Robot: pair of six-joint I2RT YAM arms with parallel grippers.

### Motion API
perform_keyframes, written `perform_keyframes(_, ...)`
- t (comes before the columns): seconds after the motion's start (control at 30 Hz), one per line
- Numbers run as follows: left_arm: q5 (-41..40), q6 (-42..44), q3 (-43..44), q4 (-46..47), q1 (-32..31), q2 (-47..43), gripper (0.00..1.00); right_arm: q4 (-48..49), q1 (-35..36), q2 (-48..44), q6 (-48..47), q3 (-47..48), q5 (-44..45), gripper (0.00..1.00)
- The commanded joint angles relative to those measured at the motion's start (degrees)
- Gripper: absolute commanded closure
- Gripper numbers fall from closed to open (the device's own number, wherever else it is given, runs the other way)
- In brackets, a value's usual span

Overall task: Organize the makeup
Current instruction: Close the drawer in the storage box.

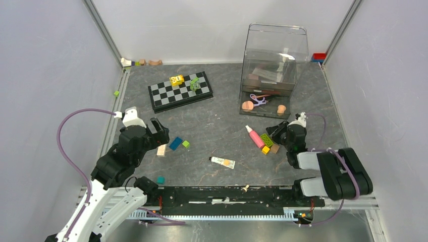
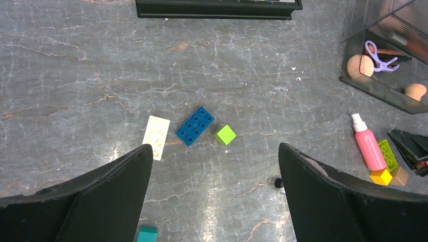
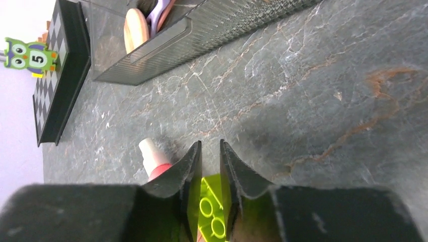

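A pink tube (image 1: 255,137) with a white cap lies on the dark table, also in the left wrist view (image 2: 368,146) and the right wrist view (image 3: 151,156). A cream tube (image 1: 222,162) lies near the front middle. The clear box (image 1: 272,70) at the back right holds two peach sponges (image 1: 247,106), a purple curler (image 2: 378,53) and a brownish palette. My right gripper (image 1: 275,132) hovers just right of the pink tube, its jaws nearly closed and empty (image 3: 210,143), over a lime brick (image 3: 212,212). My left gripper (image 1: 160,132) is open and empty (image 2: 214,146).
A chessboard (image 1: 180,91) with toy figures lies at the back left. Toy blocks lie about: blue (image 1: 175,143), green (image 1: 185,144), cream (image 1: 161,149), teal (image 1: 160,179), and yellow (image 1: 265,149) and brown (image 1: 274,148) by the pink tube. White walls close in three sides.
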Motion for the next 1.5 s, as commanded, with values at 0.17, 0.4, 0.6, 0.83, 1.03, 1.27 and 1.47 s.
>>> perform_keyframes(0.17, -0.5, 2.0, -0.3, 2.3, 0.3, -0.5, 0.00, 15.7, 2.8, 13.6, 3.5, 6.0, 5.7, 0.84)
perform_keyframes(0.4, -0.5, 2.1, -0.3, 2.2, 0.3, -0.6, 0.00, 24.8, 4.2, 20.8, 5.3, 7.5, 8.7, 0.85)
perform_keyframes(0.6, -0.7, 2.0, -0.3, 2.2, 0.3, -0.8, 0.00, 26.6, 4.7, 24.8, 4.7, 11.3, 9.9, 0.85)
perform_keyframes(0.83, -1.0, 1.9, -0.3, 2.1, 0.3, -0.8, 0.00, 27.2, 4.8, 29.8, 5.2, 16.2, 10.0, 0.84)
perform_keyframes(1.03, -0.8, 2.0, -0.2, 2.0, 0.3, 0.0, 0.00, 27.9, 4.9, 34.0, 6.2, 19.7, 10.3, 0.84)
perform_keyframes(1.27, -1.0, 1.9, -0.3, 2.1, 0.3, -0.2, 0.00, 27.2, 4.9, 36.2, 5.9, 22.4, 11.8, 0.84)
perform_keyframes(1.47, -1.2, 1.9, -0.3, 2.1, 0.3, -0.1, 0.00, 24.4, 4.8, 36.8, 4.5, 25.2, 15.0, 0.84)
